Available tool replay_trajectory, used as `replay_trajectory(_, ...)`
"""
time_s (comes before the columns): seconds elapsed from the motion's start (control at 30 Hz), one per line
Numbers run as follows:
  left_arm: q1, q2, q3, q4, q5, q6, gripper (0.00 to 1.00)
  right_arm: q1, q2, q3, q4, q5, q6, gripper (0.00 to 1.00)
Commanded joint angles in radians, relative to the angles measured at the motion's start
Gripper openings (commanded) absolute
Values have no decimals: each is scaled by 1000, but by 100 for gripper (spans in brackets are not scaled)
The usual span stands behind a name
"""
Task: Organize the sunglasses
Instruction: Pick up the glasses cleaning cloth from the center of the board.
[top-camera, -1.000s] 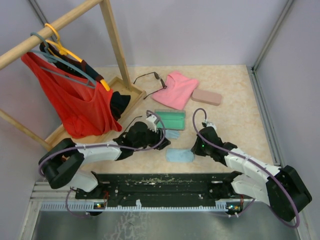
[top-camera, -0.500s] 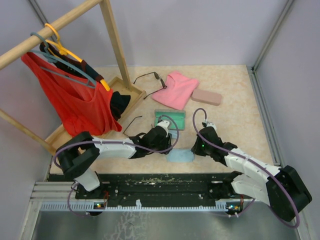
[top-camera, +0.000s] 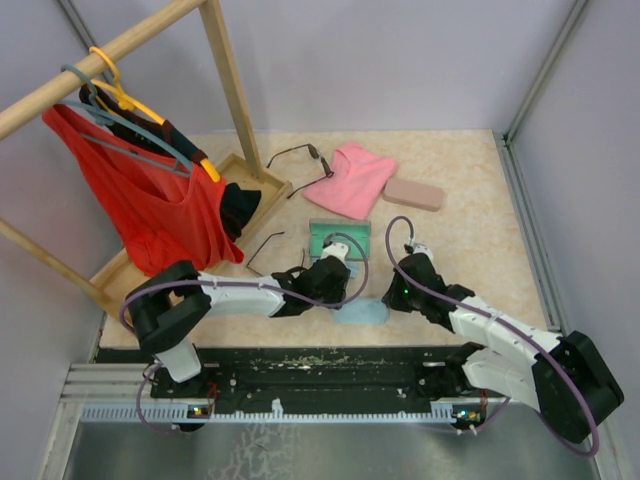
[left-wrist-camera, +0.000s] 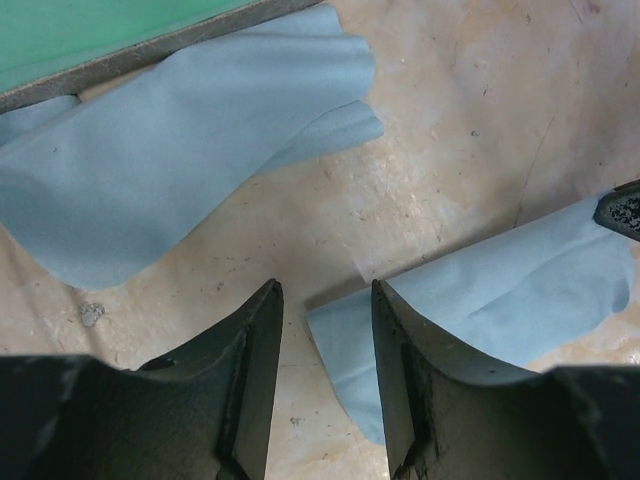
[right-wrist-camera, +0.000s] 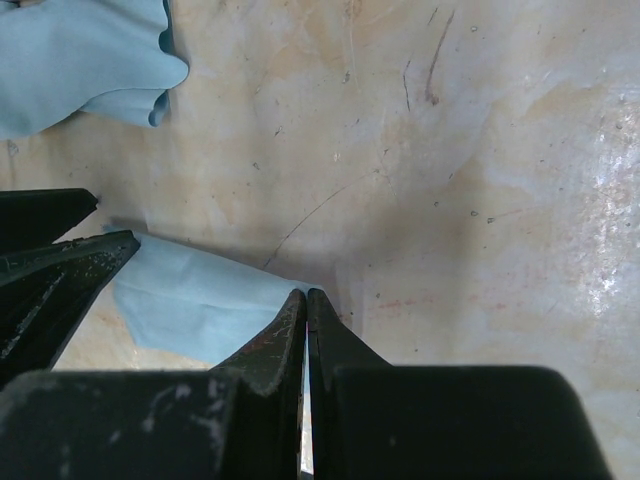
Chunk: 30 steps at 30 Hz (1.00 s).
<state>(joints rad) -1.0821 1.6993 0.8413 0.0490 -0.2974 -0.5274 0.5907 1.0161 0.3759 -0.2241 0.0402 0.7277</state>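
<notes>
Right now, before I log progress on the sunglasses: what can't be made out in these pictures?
- Top view: the near sunglasses are too thin to tell folded or open.
- The left gripper: fingertips show only in the wrist views; the top view hides them under the wrist.
- Right wrist view: whether the shut right gripper pinches the light-blue cloth or only touches its edge; its fingers cover the contact.
- Both wrist views: no sunglasses in frame.

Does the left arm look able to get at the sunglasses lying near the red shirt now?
Probably yes: the sunglasses lie uncovered close beside the left arm, and the left gripper is open and empty, though it must draw back first.
</notes>
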Motion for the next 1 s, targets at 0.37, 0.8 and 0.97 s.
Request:
replay_trajectory(0.37, -52, -24, -43, -96, -25, -62, 51, -11, -15, 10, 55, 2, 3, 0)
replay_trajectory(0.8, -48, -82, -6, -123, -41, -106, 58, -11, -11, 9, 60, -9, 3, 0)
replay_trajectory(0.97, -50, -54, -20, -114, -22, -105, 57, -11, -10, 6, 64, -10, 3, 0)
